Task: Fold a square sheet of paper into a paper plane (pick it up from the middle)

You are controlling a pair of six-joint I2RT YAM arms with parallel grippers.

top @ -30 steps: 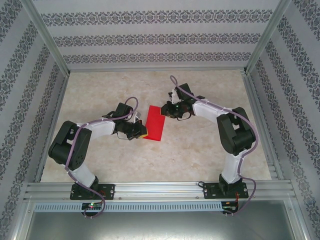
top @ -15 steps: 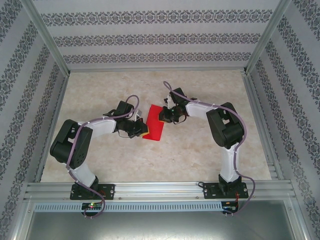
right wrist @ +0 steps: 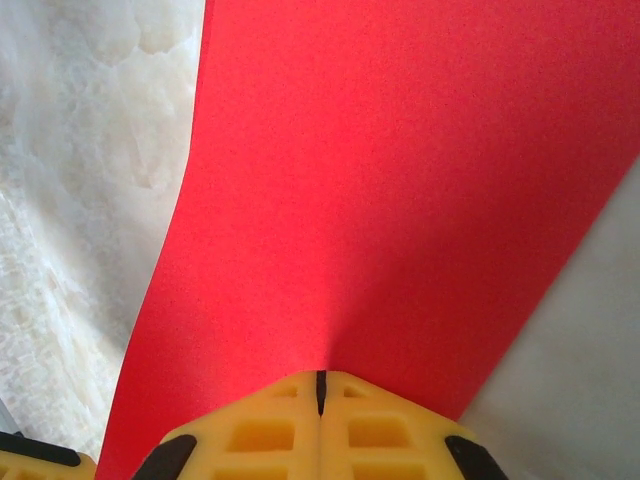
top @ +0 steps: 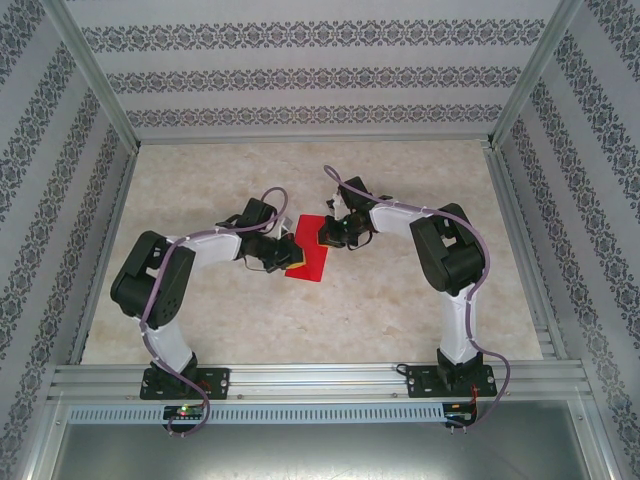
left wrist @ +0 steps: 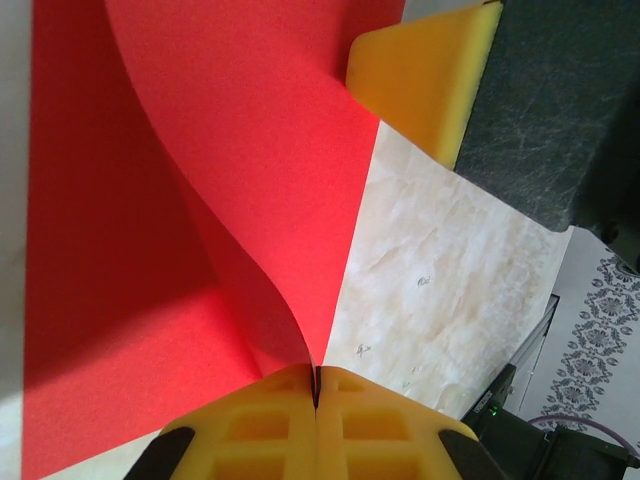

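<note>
The square sheet of paper (top: pixel 308 255), bright red, sits mid-table between both arms, bowed upward rather than flat. My left gripper (top: pixel 289 264) is shut on its near left edge; in the left wrist view the yellow jaws (left wrist: pixel 316 376) pinch the sheet (left wrist: pixel 230 180), which curls up and away from them. My right gripper (top: pixel 325 238) is shut on the far right edge. In the right wrist view, its jaws (right wrist: pixel 320 382) meet on the paper (right wrist: pixel 400 200), with a faint crease running to the slit. A yellow finger of the right gripper (left wrist: pixel 425 80) appears beyond the sheet.
The marble-patterned tabletop (top: pixel 400 290) stretches all round the paper. Patterned walls (top: pixel 320 80) close in the back and both sides. An aluminium rail (top: pixel 320 378) carrying the arm bases runs along the near edge.
The right gripper came down onto the paper's far edge and closed on it. The left gripper moved slightly right with its edge, and the sheet now looks narrower and bowed.
</note>
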